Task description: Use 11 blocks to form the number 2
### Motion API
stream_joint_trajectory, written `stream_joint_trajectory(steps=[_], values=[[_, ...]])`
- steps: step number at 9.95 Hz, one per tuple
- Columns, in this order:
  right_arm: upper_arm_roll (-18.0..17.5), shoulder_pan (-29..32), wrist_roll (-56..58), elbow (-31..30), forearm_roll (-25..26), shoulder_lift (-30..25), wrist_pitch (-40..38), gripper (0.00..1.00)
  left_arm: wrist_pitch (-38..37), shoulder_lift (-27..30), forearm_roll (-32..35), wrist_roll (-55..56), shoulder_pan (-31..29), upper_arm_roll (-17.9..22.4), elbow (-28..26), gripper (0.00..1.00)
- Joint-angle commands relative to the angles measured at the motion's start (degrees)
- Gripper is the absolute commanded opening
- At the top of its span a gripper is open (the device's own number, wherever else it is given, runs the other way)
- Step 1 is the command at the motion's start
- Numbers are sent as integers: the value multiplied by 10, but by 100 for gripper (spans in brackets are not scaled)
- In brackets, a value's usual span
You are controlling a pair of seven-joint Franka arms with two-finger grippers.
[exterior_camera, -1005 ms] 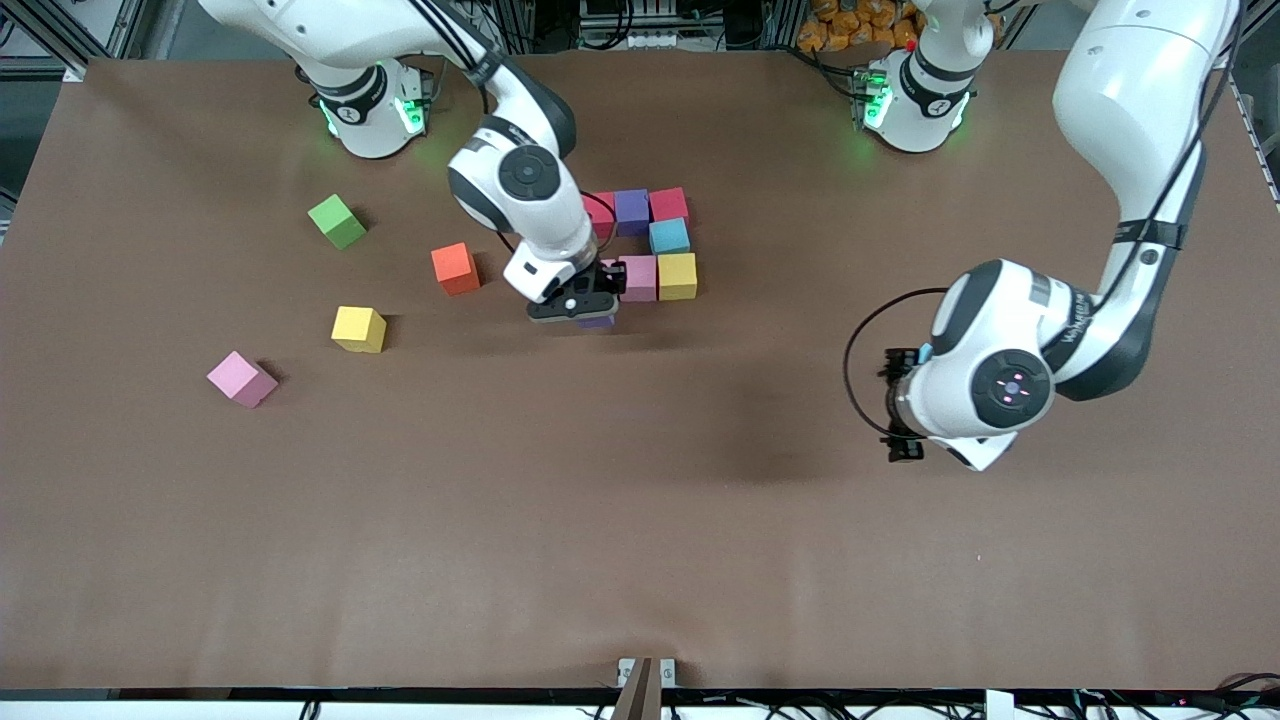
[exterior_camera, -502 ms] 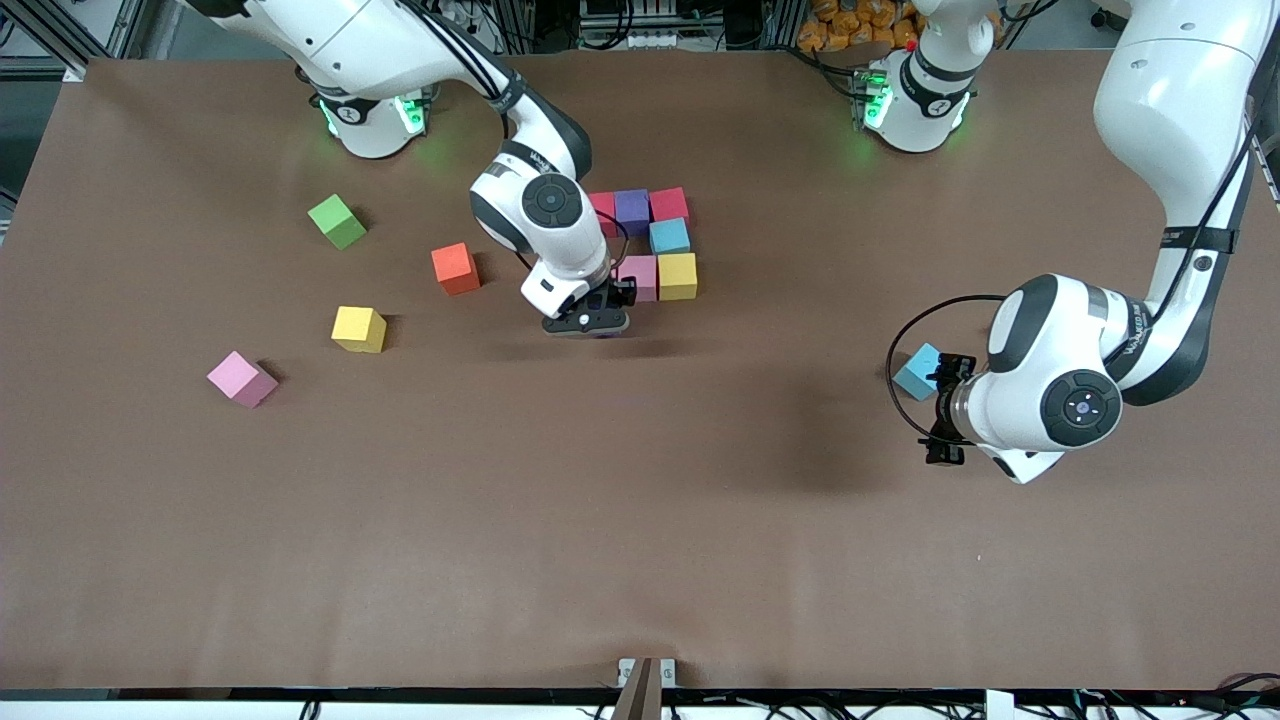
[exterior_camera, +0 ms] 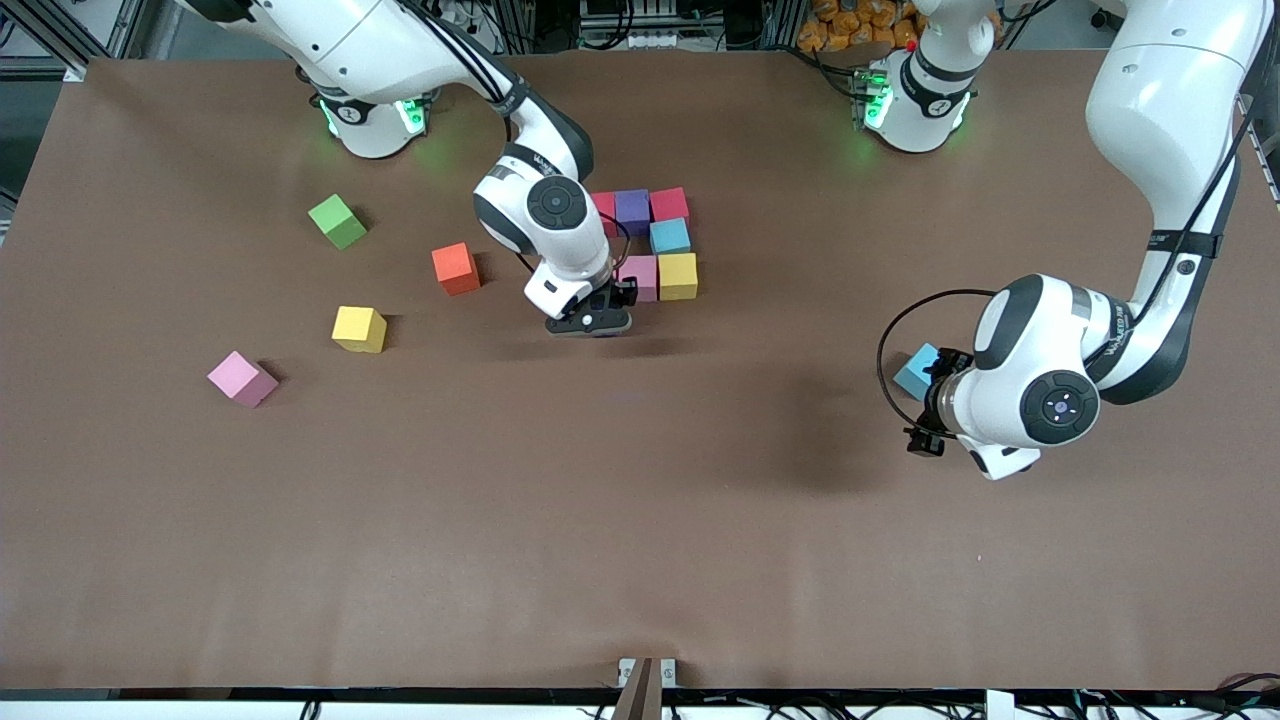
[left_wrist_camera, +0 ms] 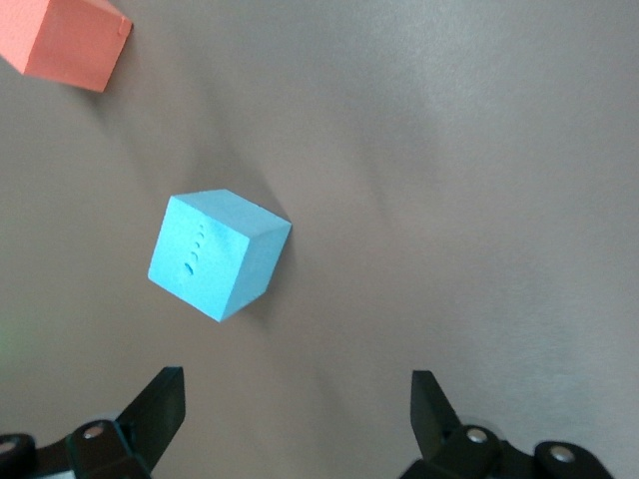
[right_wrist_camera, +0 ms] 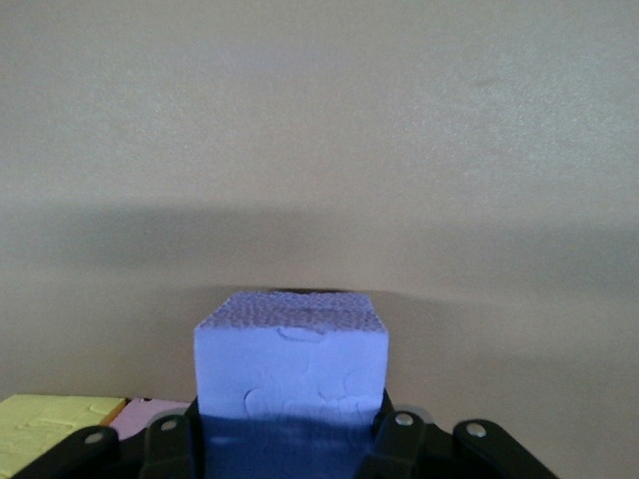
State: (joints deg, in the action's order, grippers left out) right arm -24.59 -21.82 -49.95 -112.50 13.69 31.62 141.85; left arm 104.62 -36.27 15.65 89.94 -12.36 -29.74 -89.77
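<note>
I'm seeing two glossy white arms with dark grey joint bands and round grey caps. Bases glow green at the collar. Black cables loop along both forearms. Each hand is black: the right hand (exterior_camera: 588, 322), the left hand (left_wrist_camera: 300, 424) with small silver screws.

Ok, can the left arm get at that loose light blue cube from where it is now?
Probably yes: the left gripper hangs open near the light blue cube, which sits alone on bare table with nothing between them.
</note>
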Motion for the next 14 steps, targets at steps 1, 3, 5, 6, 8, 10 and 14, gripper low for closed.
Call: stream_joint_trajectory(steps=[1,3,5,6,8,10,14], values=[[4,-6,-12,11,13,9,0,47,21,20,29,-39,-14,-4,-43,100],[4,-5,-13,10,24,9,0,47,99,64,53,-69,-41,-7,-130,100],[4,-4,-13,7,27,10,0,46,162,126,54,-136,-73,-8,-224,100],[4,-3,-12,7,27,10,0,46,175,133,54,-146,-78,-8,-240,100],[4,-3,-13,7,27,11,0,46,189,136,54,-157,-79,-8,-263,100],[5,-5,-13,8,27,15,0,46,244,136,54,-159,-86,-8,-295,100],[4,-2,-13,8,34,20,0,46,273,127,54,-160,-103,-7,-304,100]])
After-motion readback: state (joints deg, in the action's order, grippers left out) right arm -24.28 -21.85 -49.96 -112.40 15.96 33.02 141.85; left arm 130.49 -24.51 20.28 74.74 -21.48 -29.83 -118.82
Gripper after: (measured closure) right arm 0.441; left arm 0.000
